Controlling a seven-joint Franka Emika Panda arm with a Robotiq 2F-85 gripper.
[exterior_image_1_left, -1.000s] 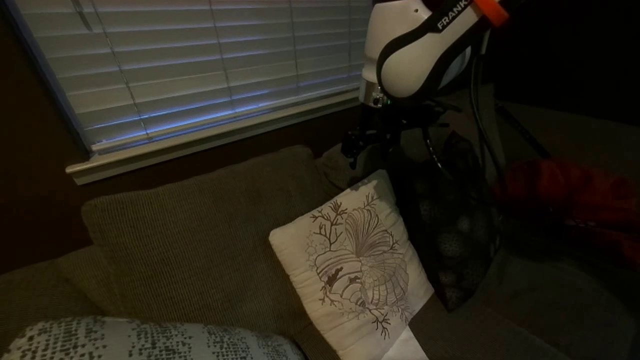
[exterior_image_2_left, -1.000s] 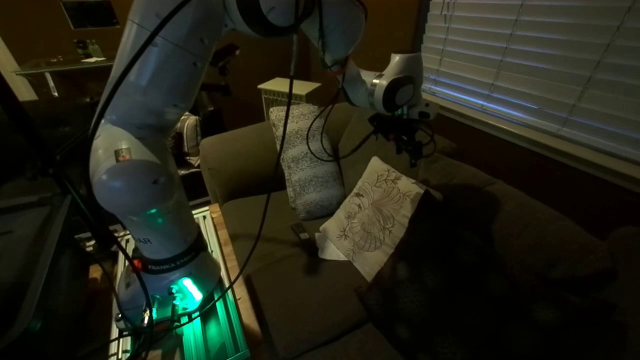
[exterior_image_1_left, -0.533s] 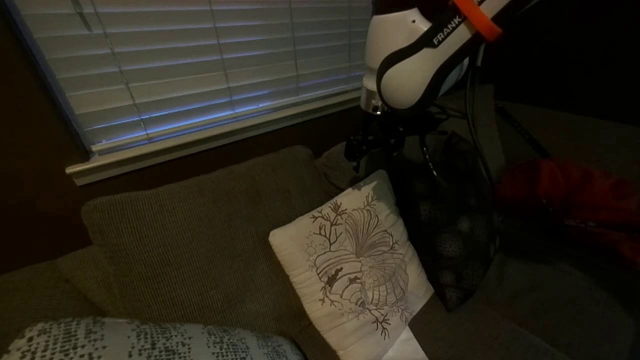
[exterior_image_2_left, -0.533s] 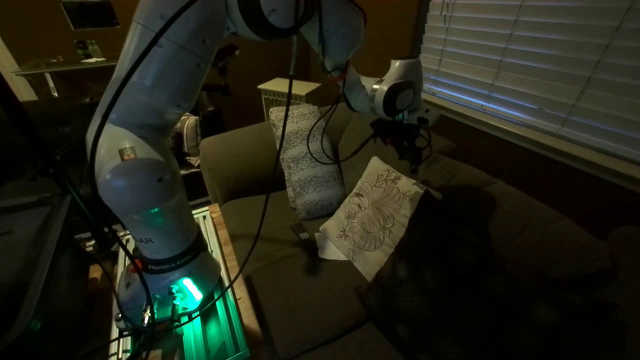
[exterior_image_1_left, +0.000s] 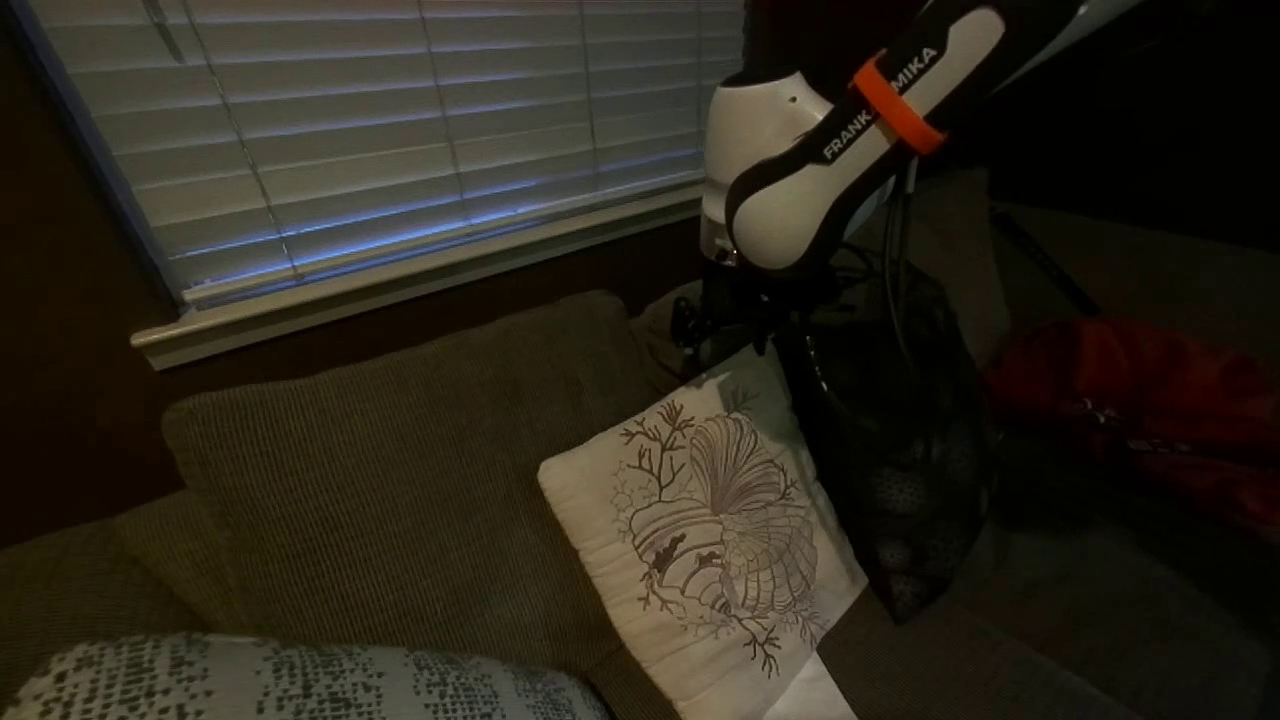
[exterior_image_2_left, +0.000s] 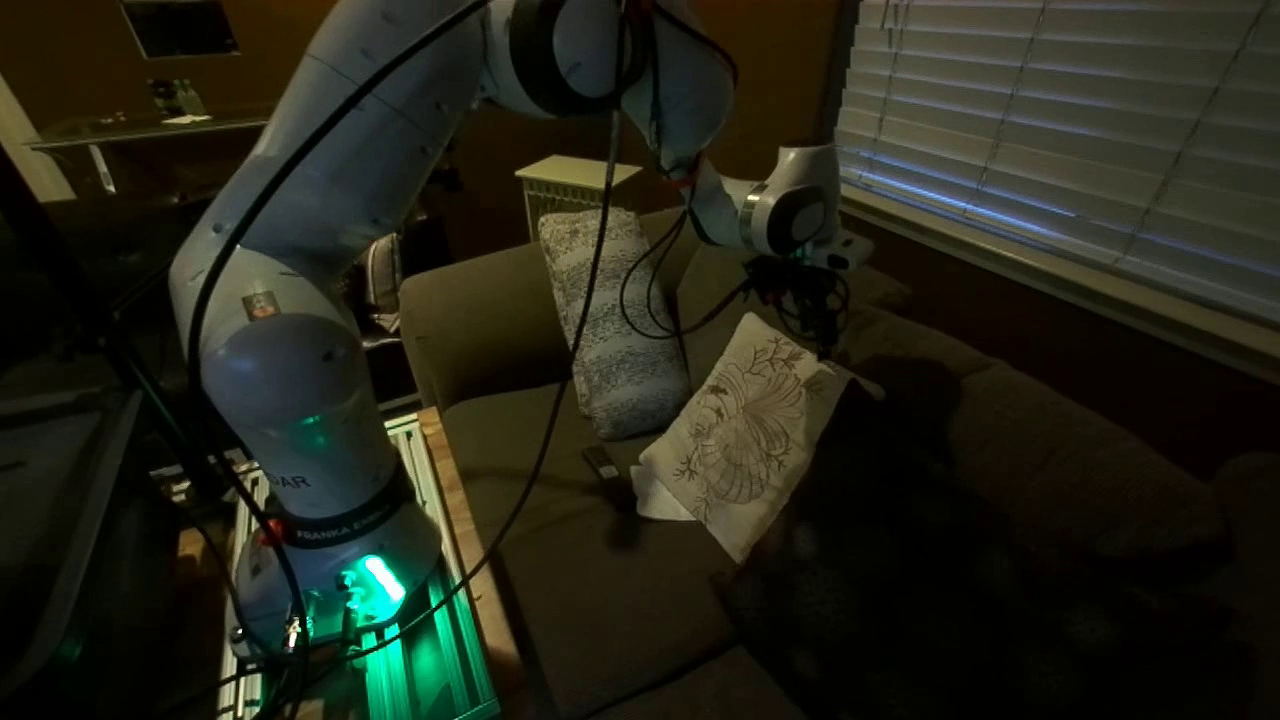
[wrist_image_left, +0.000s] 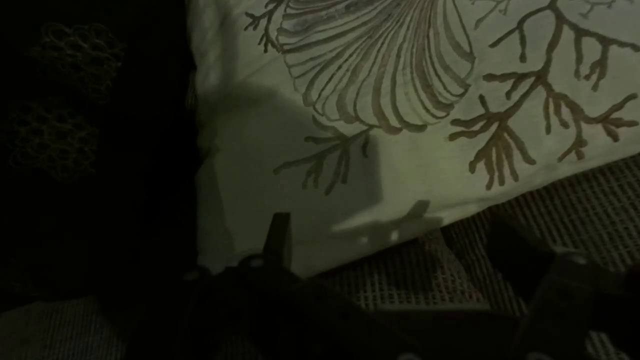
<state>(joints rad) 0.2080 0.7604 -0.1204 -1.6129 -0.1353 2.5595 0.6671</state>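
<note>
Evidently, from where I stand, the step in hand is an approach: the claw hangs close over the upper corner of the white shell-print cushion, with nothing in its grip. Its fingers stand well apart. Seen from the wrist, one overlaps the cushion's corner while the other lies over the ribbed cloth of the couch, and the cushion's edge runs between them. Whether either fingertip touches I can't tell in this gloom, though the shadow on the white cover makes me suspect a gap.

The cushion sits tilted on the couch, a dark patterned cushion just beside it and a flat pale thing poking out at its lower side. A remote lies near it on the seat, with a grey speckled pillow propped beyond.

As I judge it, the next move calls for a short, slow descent with the fingers spread, one on each side of that edge, before any squeeze. Soft stuffing should give easily, so a shallow bite might slip.
</note>
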